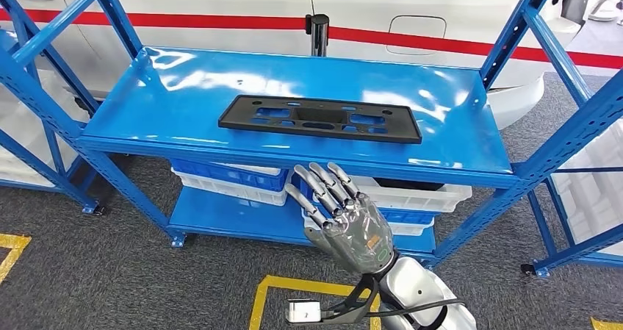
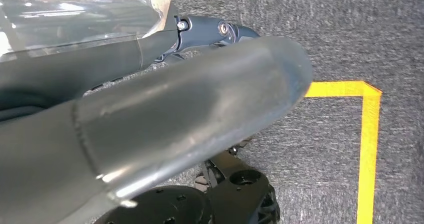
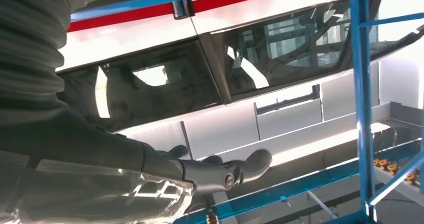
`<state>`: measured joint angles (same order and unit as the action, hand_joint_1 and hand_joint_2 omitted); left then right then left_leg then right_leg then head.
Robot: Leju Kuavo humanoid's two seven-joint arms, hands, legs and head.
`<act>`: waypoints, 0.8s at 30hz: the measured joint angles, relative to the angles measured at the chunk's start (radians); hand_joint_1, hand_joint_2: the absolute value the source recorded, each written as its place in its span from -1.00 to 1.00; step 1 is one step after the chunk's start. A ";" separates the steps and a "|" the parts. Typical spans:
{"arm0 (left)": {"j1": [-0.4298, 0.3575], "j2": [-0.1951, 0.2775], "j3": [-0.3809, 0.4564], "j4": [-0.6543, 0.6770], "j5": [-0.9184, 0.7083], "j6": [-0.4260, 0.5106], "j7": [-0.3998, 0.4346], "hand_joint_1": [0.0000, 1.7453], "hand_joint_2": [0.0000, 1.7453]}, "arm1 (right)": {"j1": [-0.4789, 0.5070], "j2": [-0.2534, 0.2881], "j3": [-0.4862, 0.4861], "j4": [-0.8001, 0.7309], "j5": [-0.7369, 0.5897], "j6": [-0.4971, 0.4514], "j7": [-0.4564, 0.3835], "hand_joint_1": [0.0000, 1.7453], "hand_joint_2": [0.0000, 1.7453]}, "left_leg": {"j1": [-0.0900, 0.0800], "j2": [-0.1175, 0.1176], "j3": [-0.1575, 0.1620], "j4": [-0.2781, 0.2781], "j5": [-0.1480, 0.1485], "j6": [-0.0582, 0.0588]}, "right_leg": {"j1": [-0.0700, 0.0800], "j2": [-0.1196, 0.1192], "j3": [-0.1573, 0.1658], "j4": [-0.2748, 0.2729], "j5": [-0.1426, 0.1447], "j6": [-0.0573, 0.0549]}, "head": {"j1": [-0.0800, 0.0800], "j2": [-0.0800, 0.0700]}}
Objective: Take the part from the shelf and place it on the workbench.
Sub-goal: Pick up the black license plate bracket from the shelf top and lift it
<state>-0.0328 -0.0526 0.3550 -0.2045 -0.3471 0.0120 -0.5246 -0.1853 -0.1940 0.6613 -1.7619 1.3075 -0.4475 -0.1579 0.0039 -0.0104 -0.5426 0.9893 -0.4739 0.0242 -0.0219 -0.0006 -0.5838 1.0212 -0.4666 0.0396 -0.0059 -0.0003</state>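
Note:
A flat black plastic part [image 1: 320, 117] with several cut-outs lies lengthwise in the middle of the blue shelf's top board [image 1: 169, 80]. My right hand [image 1: 345, 214] is raised in front of the shelf, just below its front edge and under the part. Its fingers are spread, pointing up toward the shelf, and it holds nothing. In the right wrist view the same hand [image 3: 100, 149] reaches out with a finger [image 3: 250, 163] extended and nothing in it. My left hand [image 2: 165, 114] hangs over the grey floor, with its thick thumb stretched out and nothing in its grasp.
Blue and white bins [image 1: 228, 177] and white trays [image 1: 422, 195] sit on the lower shelf board. Blue uprights [image 1: 544, 14] frame the shelf, with more racks on either side. A white vehicle body and a red barrier belt stand behind. Yellow tape [image 1: 294, 284] marks the grey floor.

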 joint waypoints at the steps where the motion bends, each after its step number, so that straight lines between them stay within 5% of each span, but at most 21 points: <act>1: 0.000 0.000 0.001 0.000 0.000 0.000 -0.001 -1.00 -1.00 | -0.001 0.000 0.001 0.000 0.000 0.000 0.000 -1.00 1.00 | -0.001 0.000 0.001 0.001 -0.005 -0.005 | 0.001 0.001 0.008 -0.015 0.003 -0.008 | 0.000 0.000; 5: -0.001 -0.001 0.004 0.000 0.000 -0.001 -0.012 -1.00 -1.00 | -0.005 0.000 0.002 0.000 -0.002 0.000 0.000 -1.00 1.00 | 0.009 0.004 -0.007 0.038 -0.034 -0.027 | -0.004 0.003 0.021 -0.021 0.001 -0.040 | -0.004 0.000; 8: -0.001 0.000 0.004 0.000 0.000 -0.003 -0.021 -1.00 -1.00 | -0.008 0.000 0.003 0.000 -0.002 0.000 0.001 -1.00 1.00 | 0.014 0.006 -0.101 0.219 -0.116 -0.040 | -0.004 0.002 0.031 -0.022 -0.007 -0.055 | -0.007 0.000; 10: 0.001 0.000 0.004 0.000 0.000 -0.004 -0.024 -1.00 -1.00 | -0.008 0.000 0.003 0.000 -0.001 0.001 0.002 -1.00 1.00 | 0.016 0.006 -0.161 0.303 -0.128 -0.044 | -0.002 0.002 0.035 -0.022 -0.012 -0.059 | -0.007 0.000; 12: 0.001 0.000 0.004 0.000 0.000 -0.004 -0.027 -1.00 -1.00 | -0.007 0.000 0.004 0.000 -0.001 0.001 0.003 -1.00 1.00 | 0.017 0.007 -0.148 0.238 -0.064 -0.041 | -0.001 0.004 0.045 -0.022 -0.019 -0.056 | -0.007 0.000; 15: 0.000 0.002 0.004 0.000 0.000 -0.005 -0.030 -1.00 -1.00 | -0.008 0.000 0.004 0.000 0.000 0.001 0.004 -1.00 1.00 | 0.013 0.007 -0.067 0.051 0.030 -0.028 | 0.005 0.007 0.061 -0.022 -0.036 -0.043 | -0.006 0.000; 20: -0.001 0.002 0.004 -0.001 -0.001 -0.006 -0.032 -1.00 -1.00 | -0.007 0.000 0.006 -0.002 0.003 0.001 0.009 -1.00 1.00 | 0.004 0.007 -0.040 0.008 0.030 0.002 | 0.011 0.002 0.057 -0.003 -0.057 -0.019 | -0.004 0.000; 24: -0.002 0.002 0.005 -0.001 -0.003 -0.008 -0.033 -1.00 -1.00 | 0.001 0.000 0.006 -0.002 0.007 0.003 0.012 -1.00 1.00 | 0.005 0.007 -0.025 -0.001 0.025 0.022 | 0.011 0.000 -0.074 0.228 -0.142 -0.028 | -0.001 0.000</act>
<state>-0.0348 -0.0507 0.3596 -0.2052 -0.3501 0.0045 -0.5572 -0.1846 -0.1945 0.6676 -1.7640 1.3145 -0.4445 -0.1456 0.0087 -0.0034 -0.5672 0.9879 -0.4489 0.0458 -0.0113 -0.0005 -0.6578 1.2497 -0.6085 0.0113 -0.0065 -0.0004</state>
